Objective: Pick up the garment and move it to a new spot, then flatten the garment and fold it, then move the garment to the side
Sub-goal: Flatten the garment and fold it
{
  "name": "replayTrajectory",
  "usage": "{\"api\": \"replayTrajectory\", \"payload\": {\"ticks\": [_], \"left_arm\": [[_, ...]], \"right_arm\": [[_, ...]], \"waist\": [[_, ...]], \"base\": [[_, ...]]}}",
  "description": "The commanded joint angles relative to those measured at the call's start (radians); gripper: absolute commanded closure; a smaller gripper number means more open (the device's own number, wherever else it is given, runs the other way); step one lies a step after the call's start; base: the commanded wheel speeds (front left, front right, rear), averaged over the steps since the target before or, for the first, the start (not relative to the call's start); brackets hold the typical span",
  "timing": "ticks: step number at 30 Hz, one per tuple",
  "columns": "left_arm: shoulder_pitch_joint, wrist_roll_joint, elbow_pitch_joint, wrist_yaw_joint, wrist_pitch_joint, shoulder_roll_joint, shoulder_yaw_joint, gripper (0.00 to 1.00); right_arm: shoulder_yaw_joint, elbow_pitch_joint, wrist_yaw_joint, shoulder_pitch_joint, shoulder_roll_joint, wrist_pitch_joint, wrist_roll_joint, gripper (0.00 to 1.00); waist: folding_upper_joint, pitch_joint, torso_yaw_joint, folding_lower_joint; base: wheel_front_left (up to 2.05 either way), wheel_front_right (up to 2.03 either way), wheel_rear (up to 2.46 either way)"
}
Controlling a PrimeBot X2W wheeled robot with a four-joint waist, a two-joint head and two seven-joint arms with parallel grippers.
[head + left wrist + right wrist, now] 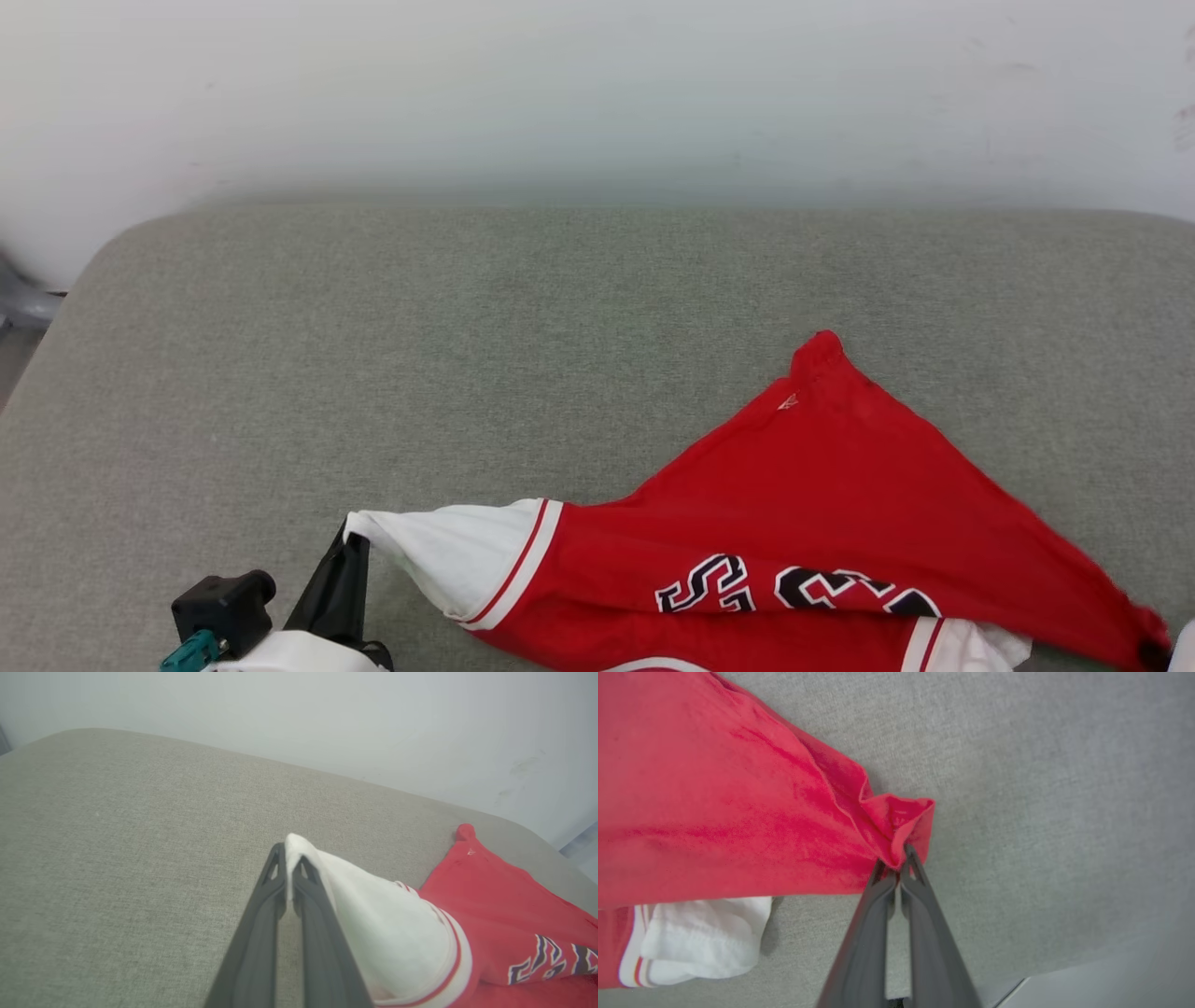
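Observation:
The garment (822,485) is a red jersey with black, white-outlined lettering (794,588). It lies stretched across the near right part of a grey-green cushion (467,327). My left gripper (355,534) is shut on the tip of its white sleeve (387,933), which has red-and-white striped trim. In the left wrist view that gripper (289,858) holds the sleeve tip well above the cushion (117,858). My right gripper (899,861) is shut on a bunched red corner of the garment (714,812). A second white sleeve (705,938) lies loose beneath the red cloth.
A pale wall (597,93) runs behind the cushion. The cushion's rounded left corner (103,252) drops off to the floor, where a grey object (19,303) shows. The cushion's near edge (1017,977) lies close behind my right gripper. Bare cushion stretches left and back.

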Motion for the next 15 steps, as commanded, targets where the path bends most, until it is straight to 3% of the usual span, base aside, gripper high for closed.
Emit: {"api": "replayTrajectory", "payload": {"ticks": [1,8,9,10,11,15], "left_arm": [[0.016,-0.007,0.001,0.008,0.006,0.008,0.005,1.0],[0.031,-0.017,0.01,0.017,0.017,0.018,0.015,1.0],[0.032,-0.019,0.011,0.019,0.019,0.019,0.015,1.0],[0.032,-0.02,0.011,0.02,0.02,0.019,0.015,1.0],[0.032,-0.022,0.012,0.022,0.021,0.019,0.015,1.0],[0.024,-0.022,0.009,0.024,0.026,0.017,0.011,1.0]], "right_arm": [[-0.009,-0.031,-0.001,0.039,0.026,0.003,-0.002,1.0],[-0.085,-0.165,-0.001,0.239,0.169,0.016,-0.012,1.0],[-0.093,-0.172,-0.001,0.252,0.181,0.011,-0.007,0.74],[-0.098,-0.175,-0.001,0.265,0.192,0.009,-0.002,0.2],[-0.103,-0.182,-0.001,0.269,0.201,-0.004,0.0,0.0],[-0.119,-0.203,-0.001,0.244,0.216,-0.125,-0.006,0.0]], "waist": [[-0.0001,-0.007,-0.015,0.0002],[-0.0001,-0.015,-0.042,0.0002],[-0.0001,-0.017,-0.044,0.0002],[-0.0001,-0.017,-0.045,0.0002],[-0.0001,-0.018,-0.047,0.0002],[-0.0001,-0.013,-0.05,0.0002]], "base": [[0.0,0.0,0.0],[0.0,0.0,0.0],[0.0,0.0,0.0],[0.0,0.0,0.0],[0.0,0.0,0.0],[0.0,0.0,0.0]]}}
